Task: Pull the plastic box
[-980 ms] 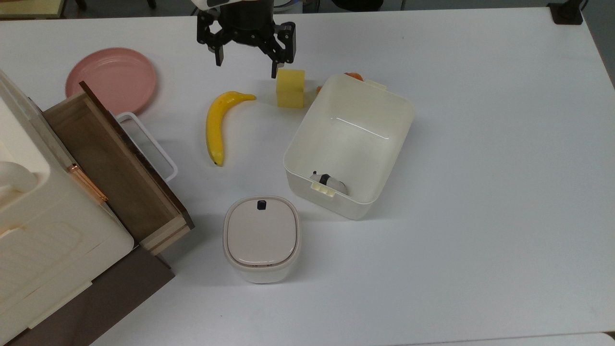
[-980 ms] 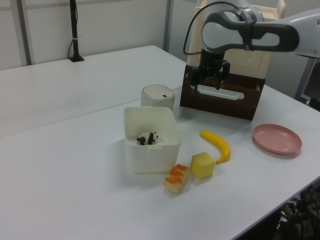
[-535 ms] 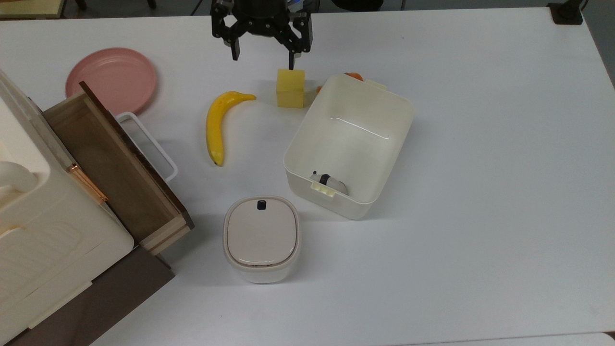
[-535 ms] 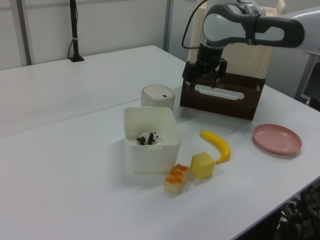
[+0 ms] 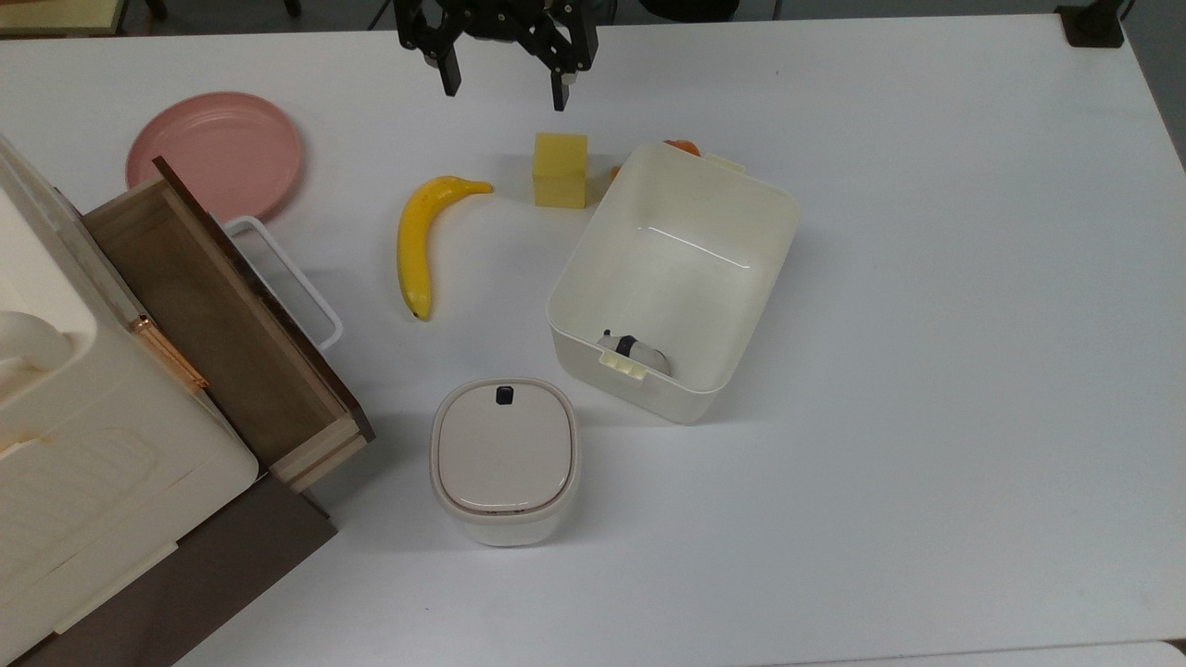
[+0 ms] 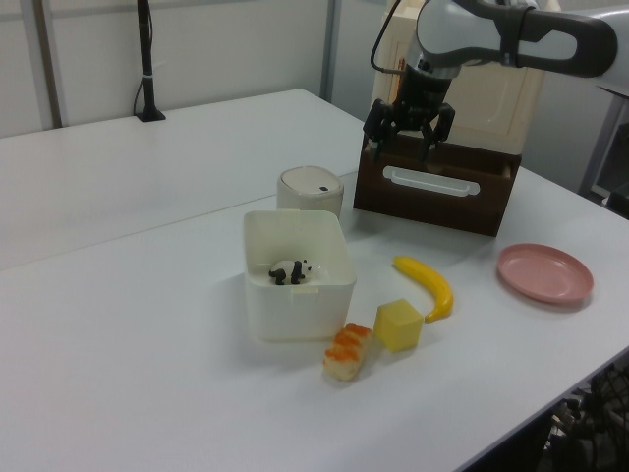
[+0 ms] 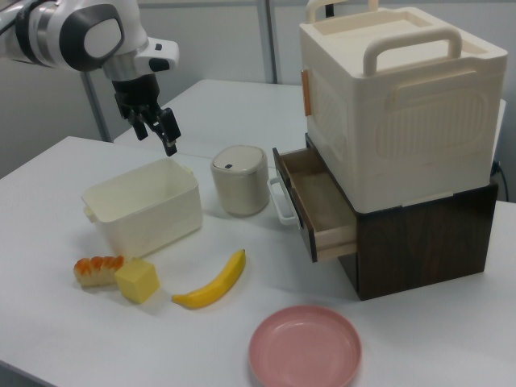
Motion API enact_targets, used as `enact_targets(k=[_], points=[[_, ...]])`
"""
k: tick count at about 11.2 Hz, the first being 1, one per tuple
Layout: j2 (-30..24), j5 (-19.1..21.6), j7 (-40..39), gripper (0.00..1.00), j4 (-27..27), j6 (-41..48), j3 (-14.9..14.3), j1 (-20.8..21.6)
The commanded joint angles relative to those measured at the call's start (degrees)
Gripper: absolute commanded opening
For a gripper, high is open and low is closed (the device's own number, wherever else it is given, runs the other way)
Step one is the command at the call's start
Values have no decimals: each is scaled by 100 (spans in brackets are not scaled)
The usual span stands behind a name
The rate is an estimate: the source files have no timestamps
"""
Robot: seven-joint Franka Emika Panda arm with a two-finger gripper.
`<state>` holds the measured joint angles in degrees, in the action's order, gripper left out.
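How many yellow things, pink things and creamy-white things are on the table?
Yellow: 2, the banana and the yellow block.
Pink: 1, the plate.
Creamy-white: 3, the plastic box, the small lidded bin and the big cabinet.
Total: 6.

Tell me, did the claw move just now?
Yes. In the top view the claw went from beside the yellow block toward the picture's top edge, open.
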<state>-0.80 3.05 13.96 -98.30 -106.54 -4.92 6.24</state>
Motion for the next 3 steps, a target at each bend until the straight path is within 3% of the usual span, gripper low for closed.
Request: enact_targets(k=[1, 3], points=[[-78, 125, -113, 100, 39, 239, -53, 105], [-78, 108, -113, 100, 48, 248, -53, 105]])
